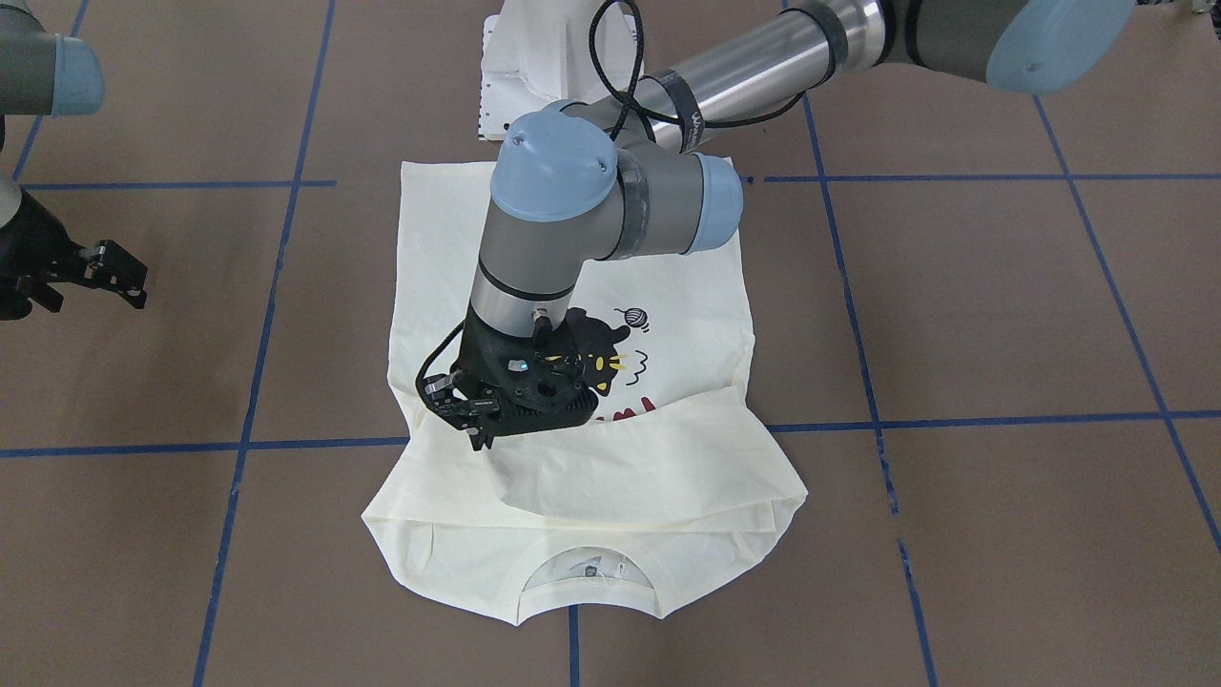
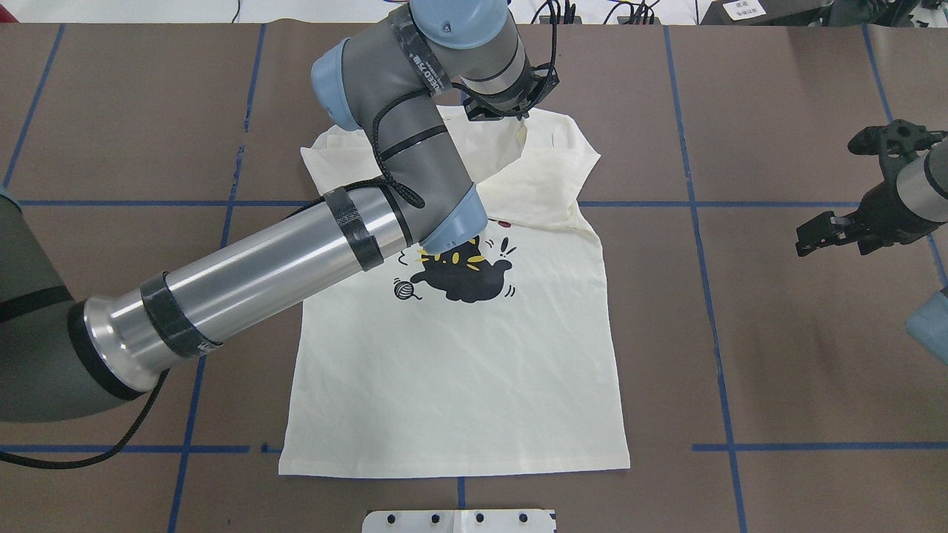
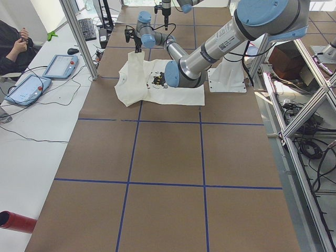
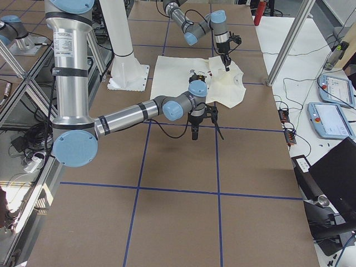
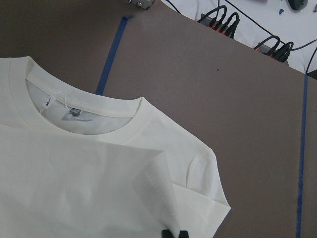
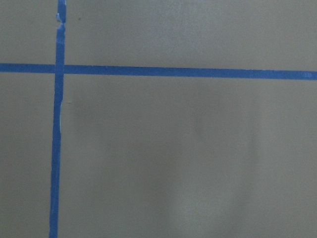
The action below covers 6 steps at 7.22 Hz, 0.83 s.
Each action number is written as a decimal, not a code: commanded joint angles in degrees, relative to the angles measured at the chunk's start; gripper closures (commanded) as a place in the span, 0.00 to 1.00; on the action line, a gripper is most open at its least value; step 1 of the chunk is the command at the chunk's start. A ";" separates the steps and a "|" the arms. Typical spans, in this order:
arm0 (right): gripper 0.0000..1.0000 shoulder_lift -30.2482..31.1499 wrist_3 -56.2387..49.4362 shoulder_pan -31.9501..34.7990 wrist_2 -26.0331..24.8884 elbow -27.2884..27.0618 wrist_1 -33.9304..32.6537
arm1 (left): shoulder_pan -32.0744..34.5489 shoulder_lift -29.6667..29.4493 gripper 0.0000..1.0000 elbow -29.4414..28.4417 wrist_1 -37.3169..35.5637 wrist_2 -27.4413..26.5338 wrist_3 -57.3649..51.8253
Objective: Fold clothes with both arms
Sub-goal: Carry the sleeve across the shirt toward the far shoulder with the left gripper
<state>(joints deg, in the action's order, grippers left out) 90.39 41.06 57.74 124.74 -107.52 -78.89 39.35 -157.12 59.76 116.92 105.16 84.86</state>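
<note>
Brown paper is covering the table [image 2: 778,355], crossed by blue tape lines [image 2: 815,447]. Over it the left arm [image 2: 244,289] is reaching out above the cream long-sleeved T-shirt [image 2: 459,370], which is lying at the table's middle, cat print [image 2: 463,270] up, collar away from the robot. One sleeve [image 1: 630,468] is lying folded across the chest, partly covering the red lettering. The left gripper [image 1: 480,437] is holding up the other sleeve's end. The right gripper [image 4: 204,129] is hovering over bare paper, well apart from the shirt, fingers spread.
</note>
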 commanded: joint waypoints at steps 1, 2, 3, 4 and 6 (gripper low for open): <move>0.00 -0.04 -0.01 0.00 0.06 0.38 0.05 | -1.38 -0.47 1.00 -1.31 1.73 -2.06 0.04; 0.00 -0.22 -0.01 0.00 0.06 0.56 0.05 | -2.51 -1.77 1.00 -3.57 3.04 -3.11 0.21; 0.00 -0.22 -0.01 0.00 0.06 0.56 0.05 | -3.92 -2.74 1.00 -5.95 5.06 -5.56 2.22; 0.00 -0.22 -0.01 0.00 0.06 0.56 0.05 | -4.45 -2.93 0.84 -7.80 8.38 -6.19 3.19; 0.00 -0.48 -0.01 0.00 0.06 0.56 0.05 | -4.46 -2.84 0.00 -8.96 12.36 -6.11 2.94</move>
<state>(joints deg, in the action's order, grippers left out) 90.11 41.05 57.74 124.80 -106.97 -78.84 35.03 -159.91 51.48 127.09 99.17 87.73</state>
